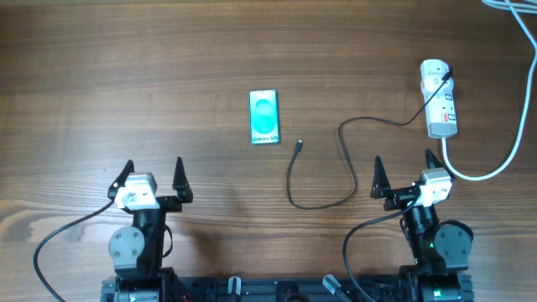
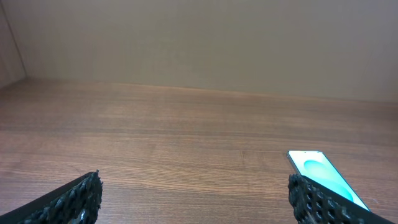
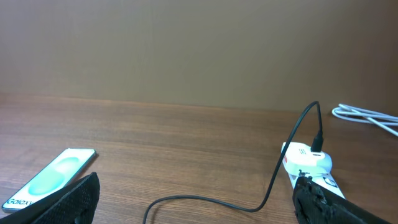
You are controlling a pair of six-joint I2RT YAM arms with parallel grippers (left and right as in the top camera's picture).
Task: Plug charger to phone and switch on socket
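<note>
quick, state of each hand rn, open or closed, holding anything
Left hand: open, holding nothing.
Right hand: open, holding nothing.

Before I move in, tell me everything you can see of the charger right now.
The charger is a long, thin black cable, rubbery by the look of it, lying slack on the wooden table. Its black plug appears seated in the far end of the white socket. From there the lead runs left, loops back toward the robot and curls up to a small black connector tip. The tip lies free just right of the phone, not inserted. Nothing else touches it.
</note>
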